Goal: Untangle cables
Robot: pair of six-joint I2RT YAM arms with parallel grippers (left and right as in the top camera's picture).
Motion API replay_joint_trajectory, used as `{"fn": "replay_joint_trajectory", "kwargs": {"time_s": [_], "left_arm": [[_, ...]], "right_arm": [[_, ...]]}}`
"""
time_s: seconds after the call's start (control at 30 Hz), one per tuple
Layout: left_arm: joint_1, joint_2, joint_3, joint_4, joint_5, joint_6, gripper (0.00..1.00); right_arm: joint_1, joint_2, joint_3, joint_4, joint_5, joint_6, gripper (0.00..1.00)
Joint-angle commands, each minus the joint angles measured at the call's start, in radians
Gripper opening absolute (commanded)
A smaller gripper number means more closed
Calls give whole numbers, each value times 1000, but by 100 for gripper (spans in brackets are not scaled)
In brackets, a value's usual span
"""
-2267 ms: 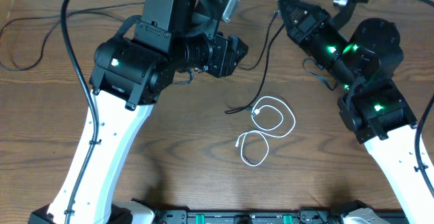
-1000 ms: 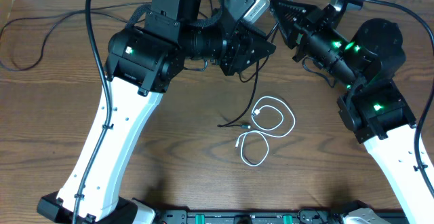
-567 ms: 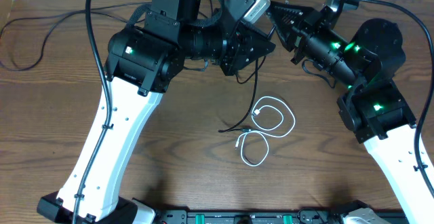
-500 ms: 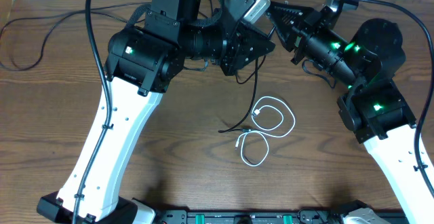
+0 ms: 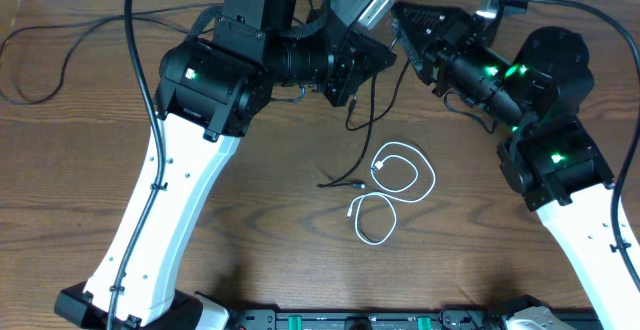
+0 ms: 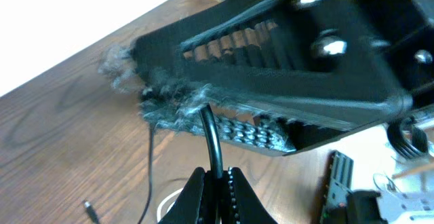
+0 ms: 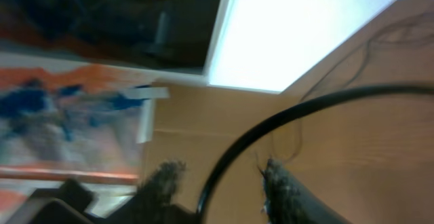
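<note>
**One cable up, a white one left on the counter**

The left fingers point(image 6: 195, 193) are clamped on a black cable point(image 6: 211, 139). It rises from their tips to the fuzzy-padded right fingers point(image 7: 281, 187) just beyond. Those stand apart, with the cord arcing loosely between them, not pinched. Its free end dangles under both pairs of fingers, clear of the other cords, so I judge this one nearly separated.

Well away from the fingers, on the robot's side, the white cable point(image 5: 405, 170) lies in two soft loops. The held black cable's other end hangs down just beside it, with its plug near the loops. Whether they cross I cannot tell, and parting them remains.

All the cords are thin, round, smooth and limp, with small stiff plugs. The counter point(image 5: 250, 230) is matte brown wood grain.
</note>
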Motion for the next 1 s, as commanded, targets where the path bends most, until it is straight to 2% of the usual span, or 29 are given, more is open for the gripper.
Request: {"fn": "replay_joint_trajectory", "kwargs": {"time_s": [0.0,0.1,0.37,0.53,0.8,0.97], "left_arm": [[13,-1,7,26,-106,-27,7],[43,-5,7,57,-167,-76,8],[139,-15,7,151,-164,-172,7],[156,-15,7,157,-176,-207,8],[217,-15,6,125,-414,-454,7],[288,-15,6,89,-429,-519,7]], "right_arm": [[-21,4,5,-55,78,-251,56],[-33,4,5,-135,92,-300,65],[-65,4,5,-416,202,-499,80],[-65,6,5,-528,306,-541,80],[-65,15,5,-567,354,-541,79],[-65,19,5,-566,373,-541,79]]}}
